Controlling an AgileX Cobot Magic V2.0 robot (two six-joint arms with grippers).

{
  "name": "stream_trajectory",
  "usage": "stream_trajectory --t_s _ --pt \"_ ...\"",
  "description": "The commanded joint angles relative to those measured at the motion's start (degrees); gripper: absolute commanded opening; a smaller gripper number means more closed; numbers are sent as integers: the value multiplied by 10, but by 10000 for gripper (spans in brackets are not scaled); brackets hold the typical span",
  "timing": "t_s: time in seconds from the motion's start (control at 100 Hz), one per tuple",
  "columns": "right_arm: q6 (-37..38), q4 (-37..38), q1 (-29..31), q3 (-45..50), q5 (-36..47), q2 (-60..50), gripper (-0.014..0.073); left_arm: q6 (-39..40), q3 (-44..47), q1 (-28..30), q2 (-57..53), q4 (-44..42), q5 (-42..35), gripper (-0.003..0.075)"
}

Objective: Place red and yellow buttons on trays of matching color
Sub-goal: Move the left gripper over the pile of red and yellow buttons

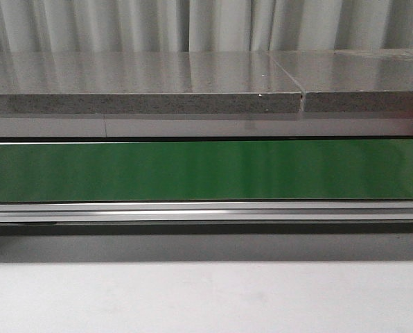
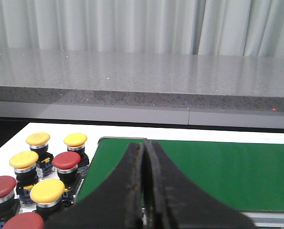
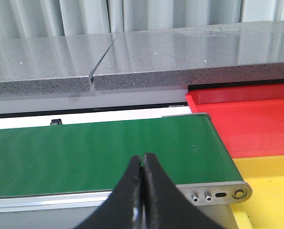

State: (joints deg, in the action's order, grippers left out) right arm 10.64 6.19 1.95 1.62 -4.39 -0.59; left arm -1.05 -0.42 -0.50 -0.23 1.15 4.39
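Buttons (image 2: 46,174) beside belt (image 1: 206,170); both arms' fingers closed, no writing legible.

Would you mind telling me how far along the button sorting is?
Nothing looks done: the visible parts of the red tray and yellow tray are bare. Nothing is in hand; left gripper and right gripper are shut empty. The buttons remain clustered beside the green belt.

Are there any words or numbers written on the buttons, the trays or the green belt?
None can be read in any view.
The red and yellow buttons have plain caps, with no letters showing.
The red tray and yellow tray are bare.
The green belt carries no marks.
The belt's metal end shows only small holes, no label.
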Motion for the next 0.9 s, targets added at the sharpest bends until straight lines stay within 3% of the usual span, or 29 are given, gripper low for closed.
stream_trajectory --t_s 0.0,0.68,0.89 --pt "-6 6 3 -9 44 -5 -66 7 31 0 -23 5 -47 -21" --pt "-6 6 3 -9 44 -5 -66 7 25 0 -23 5 -44 -21" --pt "-6 6 3 -9 44 -5 -66 7 -53 0 -8 5 47 -21"
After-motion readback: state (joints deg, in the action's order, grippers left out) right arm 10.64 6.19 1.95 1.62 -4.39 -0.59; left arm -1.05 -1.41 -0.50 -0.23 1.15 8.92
